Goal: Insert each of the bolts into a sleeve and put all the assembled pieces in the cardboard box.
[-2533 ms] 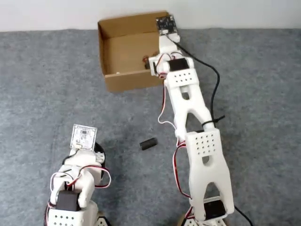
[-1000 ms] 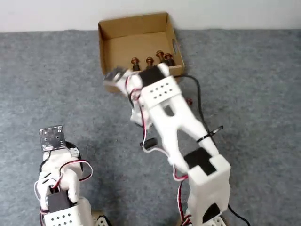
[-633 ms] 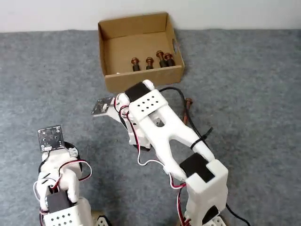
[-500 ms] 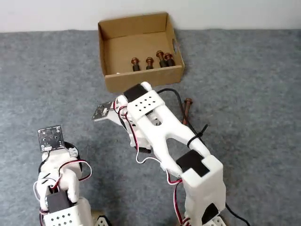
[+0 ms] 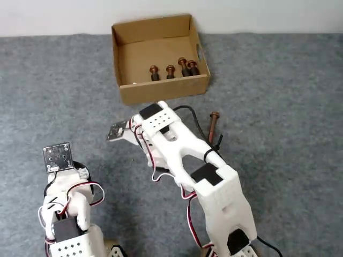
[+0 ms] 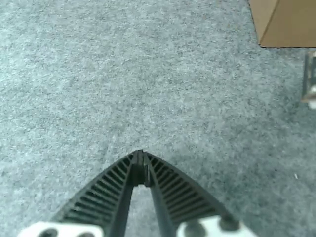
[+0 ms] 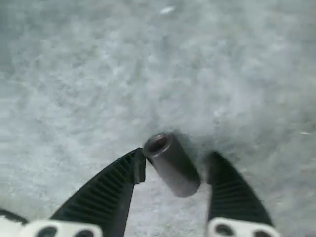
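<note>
My right fingers (image 7: 127,177) stand open either side of the sleeve (image 7: 173,167), which lies on the worktop near of the box (image 5: 161,90). Its long axis is slanted, open end just beside one finger. My left fingers (image 6: 118,178) are closed, near left.

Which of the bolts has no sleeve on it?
The bolt lying on the carpet outside the cardboard box; the other four bolts stand sleeved inside it.

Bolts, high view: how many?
5. Four sleeved bolts in a row inside the cardboard box, by its near wall; one loose bolt on the carpet beside the right arm. That arm could hide more.
</note>
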`<state>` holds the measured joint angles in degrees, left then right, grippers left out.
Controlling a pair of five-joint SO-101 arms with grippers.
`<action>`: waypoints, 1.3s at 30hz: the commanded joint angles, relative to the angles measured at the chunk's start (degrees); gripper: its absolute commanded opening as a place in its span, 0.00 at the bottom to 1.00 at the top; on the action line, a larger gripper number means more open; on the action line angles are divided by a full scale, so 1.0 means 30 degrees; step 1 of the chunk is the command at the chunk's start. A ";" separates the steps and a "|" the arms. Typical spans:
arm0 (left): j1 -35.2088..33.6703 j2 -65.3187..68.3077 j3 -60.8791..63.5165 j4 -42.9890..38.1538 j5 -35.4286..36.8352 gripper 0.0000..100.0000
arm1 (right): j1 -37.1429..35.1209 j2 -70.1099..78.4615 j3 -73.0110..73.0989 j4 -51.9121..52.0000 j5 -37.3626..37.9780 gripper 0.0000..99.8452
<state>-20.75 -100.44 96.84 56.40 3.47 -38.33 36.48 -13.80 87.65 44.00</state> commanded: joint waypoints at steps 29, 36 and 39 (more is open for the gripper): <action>0.1260 -0.0205 -0.0073 -0.0498 -0.0117 0.00 | 0.5963 -0.7429 -0.3106 0.5055 -0.8147 0.01; 0.4190 -0.0234 -0.0220 -0.1026 -0.0147 0.00 | 0.8249 -1.3436 0.0645 0.5084 -1.3949 0.01; 0.5890 -0.0234 -0.0747 -0.2227 -0.0117 0.00 | 0.9802 -1.6630 0.3429 0.5026 -1.5443 0.01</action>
<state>-7.38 -100.44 96.92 53.67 3.47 -13.19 -2.73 -8.70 100.48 2.15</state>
